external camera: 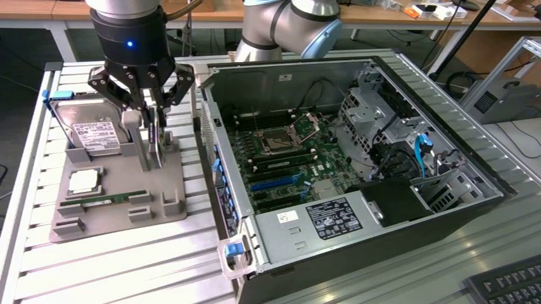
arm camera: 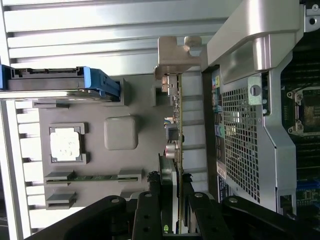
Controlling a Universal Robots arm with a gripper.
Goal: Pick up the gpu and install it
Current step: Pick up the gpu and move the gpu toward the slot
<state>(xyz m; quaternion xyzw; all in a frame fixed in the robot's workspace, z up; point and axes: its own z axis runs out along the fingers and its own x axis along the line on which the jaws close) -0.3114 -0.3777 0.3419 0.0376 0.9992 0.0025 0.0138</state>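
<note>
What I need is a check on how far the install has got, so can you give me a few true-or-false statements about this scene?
1. The gripper has its fingers closed on the thin green expansion card with a silver end bracket. True.
2. That card is already seated in the motherboard of the open black computer case. False: it stands on edge over the grey parts tray, outside the case.
3. The boxy silver hard drive with blue handles stands in the tray. True.
4. The narrow green RAM stick is held by the gripper. False: it stands on its long edge in its slot of the tray, apart from the gripper.
</note>
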